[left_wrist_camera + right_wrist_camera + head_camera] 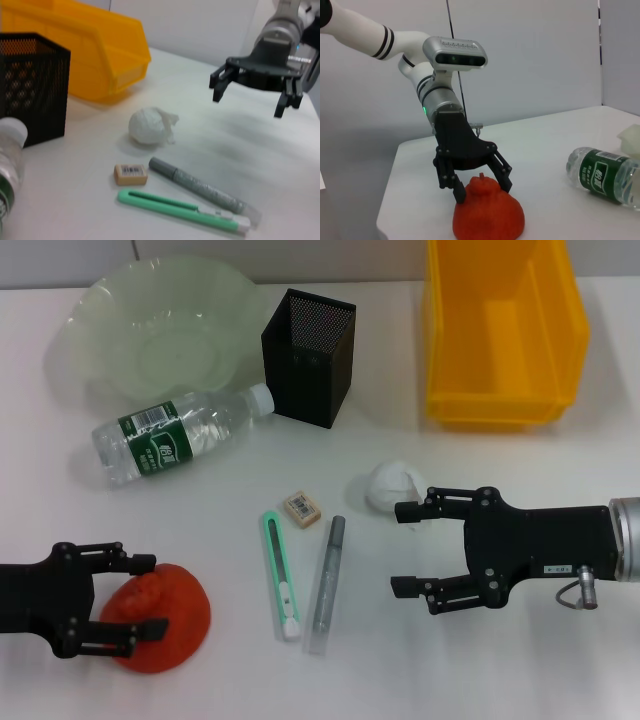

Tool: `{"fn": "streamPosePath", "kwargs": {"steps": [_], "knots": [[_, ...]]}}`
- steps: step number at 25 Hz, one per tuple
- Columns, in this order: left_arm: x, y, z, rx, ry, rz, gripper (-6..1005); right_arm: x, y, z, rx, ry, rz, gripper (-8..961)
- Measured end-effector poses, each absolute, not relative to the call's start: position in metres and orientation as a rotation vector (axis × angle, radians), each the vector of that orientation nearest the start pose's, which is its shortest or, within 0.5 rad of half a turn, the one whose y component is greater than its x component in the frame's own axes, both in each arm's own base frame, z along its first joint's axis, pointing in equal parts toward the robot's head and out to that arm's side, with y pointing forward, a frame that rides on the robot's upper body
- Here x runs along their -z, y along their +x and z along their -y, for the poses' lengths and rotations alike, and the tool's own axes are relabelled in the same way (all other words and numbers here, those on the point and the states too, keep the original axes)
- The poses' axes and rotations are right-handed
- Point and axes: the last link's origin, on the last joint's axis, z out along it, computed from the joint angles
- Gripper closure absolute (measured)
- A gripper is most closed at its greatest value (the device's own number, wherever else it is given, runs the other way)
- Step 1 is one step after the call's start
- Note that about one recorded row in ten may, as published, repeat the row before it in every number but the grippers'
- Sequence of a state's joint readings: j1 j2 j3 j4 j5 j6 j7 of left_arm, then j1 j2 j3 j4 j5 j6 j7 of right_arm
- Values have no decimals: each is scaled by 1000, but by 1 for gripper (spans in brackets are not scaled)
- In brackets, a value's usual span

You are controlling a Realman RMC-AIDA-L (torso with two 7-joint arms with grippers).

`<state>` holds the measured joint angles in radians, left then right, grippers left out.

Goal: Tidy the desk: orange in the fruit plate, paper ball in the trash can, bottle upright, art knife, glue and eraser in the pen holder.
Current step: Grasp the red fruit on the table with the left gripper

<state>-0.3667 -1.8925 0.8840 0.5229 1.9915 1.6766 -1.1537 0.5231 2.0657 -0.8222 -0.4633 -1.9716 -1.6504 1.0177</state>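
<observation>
left claw [148, 593] wide, straddling orange [160, 623] (contact unclear) | right claw [408, 548] open, empty, beside paper ball [390, 485]

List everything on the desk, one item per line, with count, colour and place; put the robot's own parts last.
fruit plate: 1, pale green, far left
water bottle: 1, clear with green label, on its side before the plate
pen holder: 1, black mesh, far centre
bin: 1, yellow, far right
paper ball: 1, white, centre right
eraser: 1, tan, centre
art knife: 1, green, near centre
glue pen: 1, grey, beside knife
orange: 1, orange-red, near left
left gripper: open around orange
right gripper: open, near paper ball
</observation>
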Motion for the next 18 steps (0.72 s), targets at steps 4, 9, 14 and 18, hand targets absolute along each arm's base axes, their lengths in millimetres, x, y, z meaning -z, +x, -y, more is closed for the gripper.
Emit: {"fn": "streamPosePath", "kwargs": {"steps": [4,9,14,18], "knots": [[-27,-341,-258,421,-2939,538,199,40,261,-287,-773,-2951,-260,122],[-24,-340,-257,408,-2945,438,200,41,260,-287,-775,-2952,-258,122],[-25,-339,-258,394,-2949,403,281,41,260,-287,-776,-2953,-257,122],[-25,-339,-260,385,-2942,391,362,41,260,-287,-775,-2953,-257,122]]}}
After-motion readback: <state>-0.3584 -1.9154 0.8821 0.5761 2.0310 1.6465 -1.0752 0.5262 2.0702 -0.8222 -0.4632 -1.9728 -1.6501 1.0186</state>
